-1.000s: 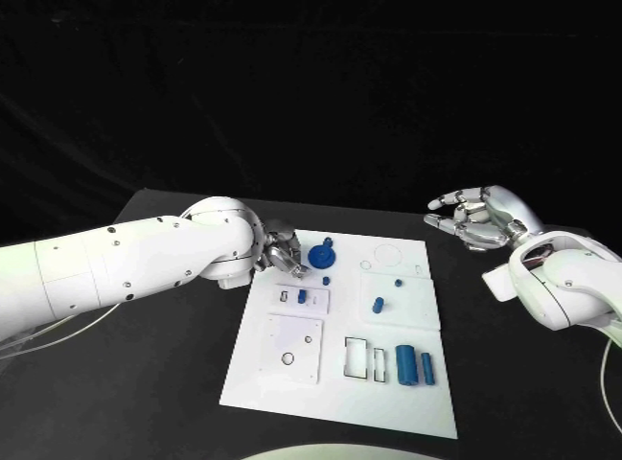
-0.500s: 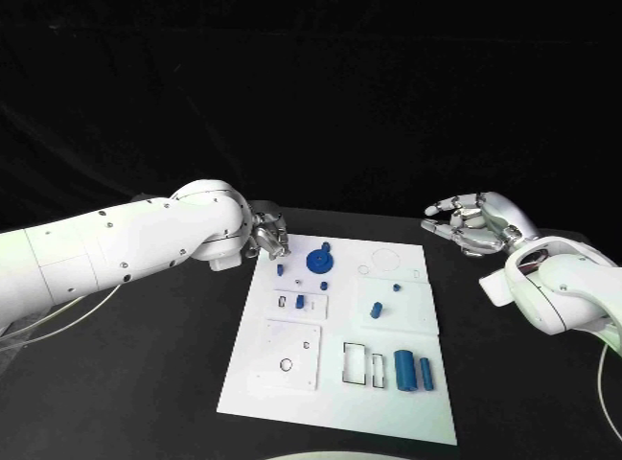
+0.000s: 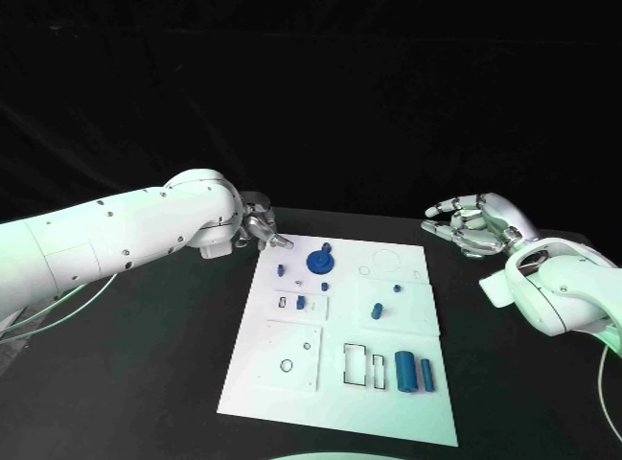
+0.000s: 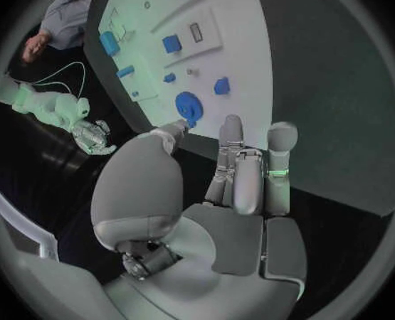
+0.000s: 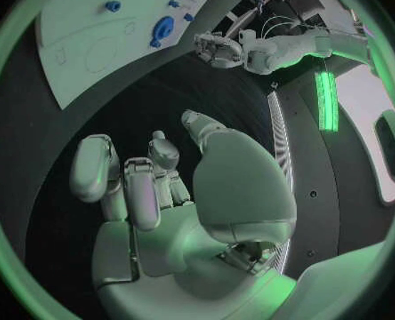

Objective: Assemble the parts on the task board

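Black table under task board

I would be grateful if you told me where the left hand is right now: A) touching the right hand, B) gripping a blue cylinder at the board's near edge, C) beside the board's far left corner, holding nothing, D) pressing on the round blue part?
C: the left hand sits just off the task board's far left corner, nothing in it, apart from the round blue part.

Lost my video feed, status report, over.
Left robot hand empty, at task board's far corner. Right robot hand empty, off board. Blue parts unassembled. Nothing obstructing.
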Controlling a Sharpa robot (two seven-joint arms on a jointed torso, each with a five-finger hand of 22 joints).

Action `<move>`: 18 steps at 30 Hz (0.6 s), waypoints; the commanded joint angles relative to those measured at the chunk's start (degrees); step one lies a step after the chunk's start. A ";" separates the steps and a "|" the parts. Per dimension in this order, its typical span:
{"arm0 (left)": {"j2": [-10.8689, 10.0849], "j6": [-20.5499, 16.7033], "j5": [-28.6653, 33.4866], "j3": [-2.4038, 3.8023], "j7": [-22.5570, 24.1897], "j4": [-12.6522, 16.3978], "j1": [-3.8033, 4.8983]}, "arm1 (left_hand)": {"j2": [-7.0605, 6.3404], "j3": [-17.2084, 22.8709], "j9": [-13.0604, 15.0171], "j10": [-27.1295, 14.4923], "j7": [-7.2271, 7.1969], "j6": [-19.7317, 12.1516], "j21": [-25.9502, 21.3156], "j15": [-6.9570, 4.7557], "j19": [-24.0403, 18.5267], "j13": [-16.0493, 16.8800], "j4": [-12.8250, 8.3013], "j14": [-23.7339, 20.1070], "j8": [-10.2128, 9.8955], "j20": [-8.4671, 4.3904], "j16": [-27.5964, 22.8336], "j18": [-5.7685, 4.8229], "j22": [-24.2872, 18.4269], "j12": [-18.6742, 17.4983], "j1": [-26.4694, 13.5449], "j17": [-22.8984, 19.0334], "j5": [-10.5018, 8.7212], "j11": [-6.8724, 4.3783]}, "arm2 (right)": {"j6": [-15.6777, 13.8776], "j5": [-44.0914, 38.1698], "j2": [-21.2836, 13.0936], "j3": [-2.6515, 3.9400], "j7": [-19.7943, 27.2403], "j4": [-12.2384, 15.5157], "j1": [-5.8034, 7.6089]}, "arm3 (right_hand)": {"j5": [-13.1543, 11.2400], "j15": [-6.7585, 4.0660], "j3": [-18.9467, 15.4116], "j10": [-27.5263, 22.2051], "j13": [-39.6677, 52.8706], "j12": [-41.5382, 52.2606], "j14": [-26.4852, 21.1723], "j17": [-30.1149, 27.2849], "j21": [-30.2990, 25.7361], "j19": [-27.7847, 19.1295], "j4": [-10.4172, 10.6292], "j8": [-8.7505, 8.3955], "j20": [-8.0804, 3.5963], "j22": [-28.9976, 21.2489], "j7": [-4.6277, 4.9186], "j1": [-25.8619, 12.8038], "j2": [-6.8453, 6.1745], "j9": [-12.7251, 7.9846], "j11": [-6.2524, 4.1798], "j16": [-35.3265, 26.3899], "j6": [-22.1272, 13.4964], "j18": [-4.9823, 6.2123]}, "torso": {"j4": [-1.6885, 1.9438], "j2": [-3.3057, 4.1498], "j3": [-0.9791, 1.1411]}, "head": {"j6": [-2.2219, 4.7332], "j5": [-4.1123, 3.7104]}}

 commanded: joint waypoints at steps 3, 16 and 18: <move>1.53 4.31 1.66 -0.47 -0.36 -2.52 0.18 | 5.72 -15.73 -0.83 0.35 -0.19 0.41 0.81 -0.02 1.00 -0.06 0.07 1.54 0.41 0.05 0.40 -0.06 1.46 1.23 2.27 0.18 -5.52 0.00 | 0.55 -0.08 0.13 0.00 0.31 -0.04 -0.03 | 0.13 -0.38 0.09 -0.03 0.05 0.00 2.49 1.85 -0.27 -0.41 0.31 0.19 0.02 0.02 -0.03 -0.19 0.15 -0.05 -0.09 -0.31 -0.57 0.93 | 0.02 -0.06 -0.05 | -0.07 0.19; 3.92 7.06 5.91 -2.32 -1.25 -6.35 0.05 | 8.31 -9.14 -2.54 1.92 -1.36 3.44 3.63 -0.95 3.24 0.45 0.15 1.88 -0.16 -0.58 0.67 -0.78 5.91 3.47 5.96 0.56 -5.32 -1.02 | 0.65 -0.08 0.17 -0.02 0.09 -0.05 -0.04 | 2.21 -0.46 0.19 0.09 -0.09 0.17 2.54 1.91 -0.36 -0.28 0.53 0.72 -0.05 0.08 -0.08 0.21 0.06 -0.07 -0.16 -0.34 -0.73 0.92 | -0.15 0.00 0.01 | -0.47 0.44; 4.22 7.38 6.18 -2.52 -1.33 -6.65 -0.03 | 7.99 -7.77 -2.71 2.02 -1.44 3.76 3.80 -1.02 3.31 0.54 0.16 1.91 -0.25 -0.64 0.70 -0.81 6.16 3.71 5.62 0.60 -5.30 -1.10 | 0.65 -0.08 0.17 -0.03 0.08 -0.02 -0.04 | 2.39 -0.46 0.20 0.07 -0.12 0.16 2.55 1.93 -0.39 -0.29 0.55 0.76 -0.06 0.07 -0.08 0.24 0.04 -0.08 -0.17 -0.33 -0.75 0.92 | -0.13 0.01 0.01 | -0.50 0.41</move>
